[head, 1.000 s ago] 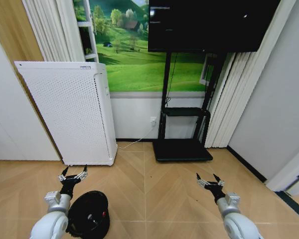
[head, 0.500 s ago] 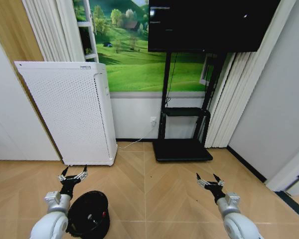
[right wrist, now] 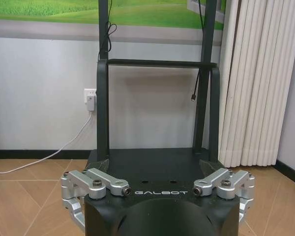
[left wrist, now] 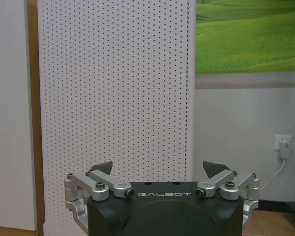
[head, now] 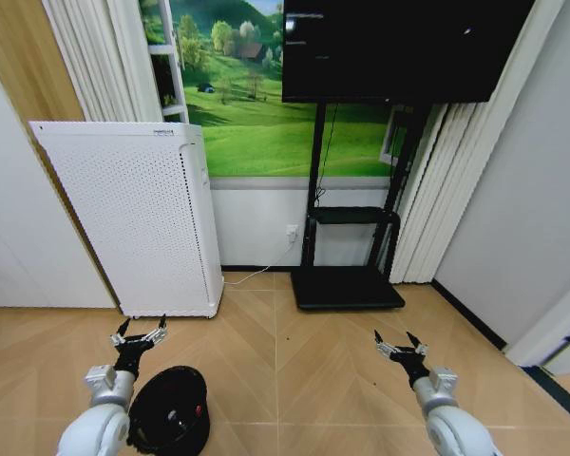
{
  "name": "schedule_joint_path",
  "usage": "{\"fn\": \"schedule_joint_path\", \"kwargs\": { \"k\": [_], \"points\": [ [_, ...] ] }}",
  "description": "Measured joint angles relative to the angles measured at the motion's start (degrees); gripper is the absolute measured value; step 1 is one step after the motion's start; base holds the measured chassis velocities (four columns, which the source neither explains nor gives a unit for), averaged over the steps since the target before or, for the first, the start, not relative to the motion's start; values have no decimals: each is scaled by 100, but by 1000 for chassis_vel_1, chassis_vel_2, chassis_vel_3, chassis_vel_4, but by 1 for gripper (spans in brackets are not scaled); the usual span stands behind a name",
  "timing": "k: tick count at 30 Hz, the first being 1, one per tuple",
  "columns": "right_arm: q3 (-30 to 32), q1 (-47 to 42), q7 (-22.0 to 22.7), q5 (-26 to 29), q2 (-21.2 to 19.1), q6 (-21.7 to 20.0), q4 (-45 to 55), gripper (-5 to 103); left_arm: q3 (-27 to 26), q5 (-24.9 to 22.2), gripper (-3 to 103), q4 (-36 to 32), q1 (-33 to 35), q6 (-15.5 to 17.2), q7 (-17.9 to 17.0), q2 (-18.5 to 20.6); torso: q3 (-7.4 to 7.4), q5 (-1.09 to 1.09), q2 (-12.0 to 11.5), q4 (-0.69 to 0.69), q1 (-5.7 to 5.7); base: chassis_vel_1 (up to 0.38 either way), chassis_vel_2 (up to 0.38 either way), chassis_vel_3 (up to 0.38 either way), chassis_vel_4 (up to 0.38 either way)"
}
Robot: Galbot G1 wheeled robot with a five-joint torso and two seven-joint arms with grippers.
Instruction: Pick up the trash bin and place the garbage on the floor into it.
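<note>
The trash bin [head: 170,411] stood upright on the floor [head: 294,380] just beside the left gripper [head: 139,334], below its empty, spread fingers [left wrist: 101,168]; the right gripper [head: 395,346], equally released, hung well apart from it.

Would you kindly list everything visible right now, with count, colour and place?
trash bin: one, black, on the floor beside the left arm
floor: tan chevron parquet
air purifier: one, white perforated, against the wall on the left
TV stand: one, black, centre, carrying a dark screen
landscape mural: one, green, on the wall
wall socket: one, white, cable plugged in
curtains: white, right of the stand
left gripper: jaws open, empty, above the floor
right gripper: jaws open, empty, above the floor
</note>
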Motion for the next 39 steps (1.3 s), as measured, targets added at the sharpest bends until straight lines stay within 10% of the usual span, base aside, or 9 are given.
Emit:
{"fn": "schedule_joint_path", "kwargs": {
  "k": [39],
  "points": [
    [0, 0, 0, 0, 0, 0, 0, 100, -1, -2, 100, 1, 1, -1, 1, 0, 711, 0, 1008, 0, 295, 0, 0, 0, 0]
  ]
}}
